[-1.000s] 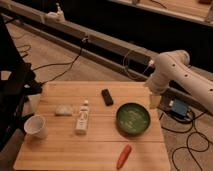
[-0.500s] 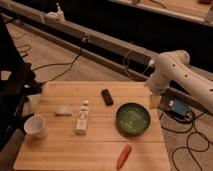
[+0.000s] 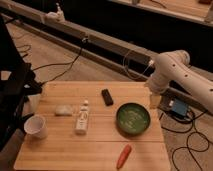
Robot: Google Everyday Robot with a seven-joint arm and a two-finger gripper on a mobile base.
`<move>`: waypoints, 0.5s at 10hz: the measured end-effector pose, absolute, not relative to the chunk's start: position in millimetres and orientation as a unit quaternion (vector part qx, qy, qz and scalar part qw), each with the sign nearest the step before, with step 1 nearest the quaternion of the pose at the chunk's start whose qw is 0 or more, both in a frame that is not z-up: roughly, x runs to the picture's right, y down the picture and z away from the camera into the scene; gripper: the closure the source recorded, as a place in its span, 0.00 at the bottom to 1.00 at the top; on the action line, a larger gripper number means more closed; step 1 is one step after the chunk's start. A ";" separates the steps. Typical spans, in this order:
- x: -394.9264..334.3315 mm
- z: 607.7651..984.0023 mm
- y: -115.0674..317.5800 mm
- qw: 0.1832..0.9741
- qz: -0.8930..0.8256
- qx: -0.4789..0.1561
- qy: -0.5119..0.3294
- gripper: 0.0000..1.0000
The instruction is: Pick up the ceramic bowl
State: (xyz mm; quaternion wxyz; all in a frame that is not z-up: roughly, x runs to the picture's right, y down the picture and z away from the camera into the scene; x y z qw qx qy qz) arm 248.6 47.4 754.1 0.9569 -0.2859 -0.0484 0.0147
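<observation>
The ceramic bowl (image 3: 133, 119) sits upright on the right half of a wooden table (image 3: 95, 150), near the right edge, its mottled green inside facing up. Nothing lies in it and nothing touches it.

The white arm (image 3: 175, 75) reaches in from the right and bends down at the table's far right corner. The gripper (image 3: 154, 101) hangs there, just beyond the bowl's upper right rim and apart from it, at the table's edge. Whether it is released or clenched cannot be told; it grasps nothing that shows.

A small black block (image 3: 107, 96) lies just behind and to the left of the bowl, the nearest thing to it. Further left a white bottle (image 3: 82, 119) lies on its side, with a pale crumpled wad (image 3: 64, 110) beside it. A white cup (image 3: 36, 126) stands near the left edge, well apart from the bowl. An orange carrot (image 3: 123, 156) lies at the front edge, below the bowl and clear of it.

On the floor to the right of the table sits a blue box (image 3: 178, 108), with dark cables (image 3: 192, 142) trailing around it. A dark frame (image 3: 15, 95) stands at the table's left side.
</observation>
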 end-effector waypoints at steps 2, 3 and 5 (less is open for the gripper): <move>248.7 754.1 47.4 0.957 0.015 -0.286 -0.048 0.20; 248.7 754.1 47.4 0.957 0.015 -0.286 -0.048 0.20; 248.6 755.0 48.5 0.957 0.015 -0.287 -0.049 0.20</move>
